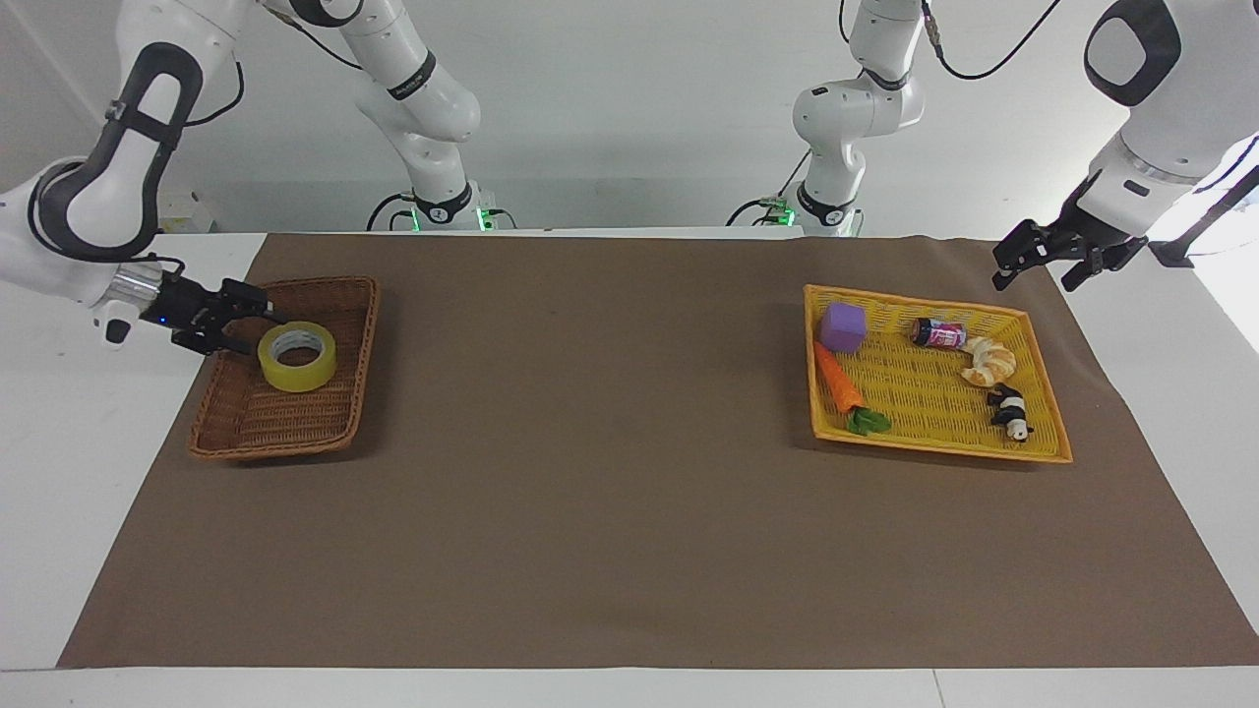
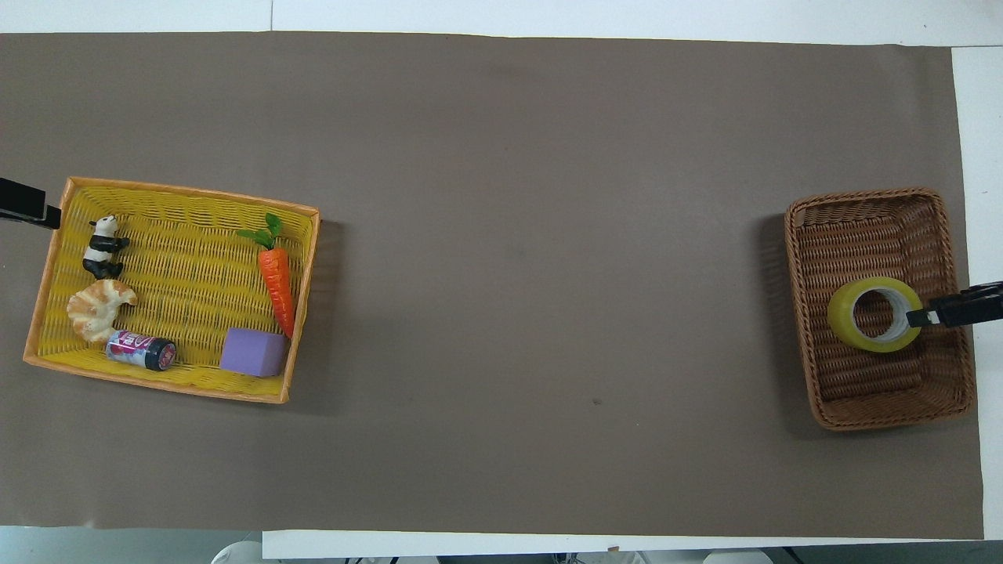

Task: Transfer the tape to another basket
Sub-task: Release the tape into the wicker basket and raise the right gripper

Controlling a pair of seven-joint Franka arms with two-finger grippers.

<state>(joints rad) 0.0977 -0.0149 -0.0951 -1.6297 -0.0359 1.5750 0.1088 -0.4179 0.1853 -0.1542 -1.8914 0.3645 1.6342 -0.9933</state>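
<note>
The tape (image 1: 295,375) is a yellow roll that lies flat on the floor of the brown wicker basket (image 1: 270,448), at the right arm's end of the table. In the overhead view the tape (image 2: 840,317) sits in the middle of the wicker basket (image 2: 862,195). My right gripper (image 1: 258,331) is open, low over the basket's outer rim, right beside the tape and holding nothing; its tip also shows in the overhead view (image 2: 923,318). My left gripper (image 1: 1033,264) is open and empty, waiting in the air beside the yellow basket's outer corner.
The yellow plastic basket (image 1: 934,448) at the left arm's end holds a purple cube (image 1: 844,326), a carrot (image 1: 838,379), a small can (image 1: 939,333), a croissant (image 1: 988,361) and a toy panda (image 1: 1010,412). Brown mat lies between the two baskets.
</note>
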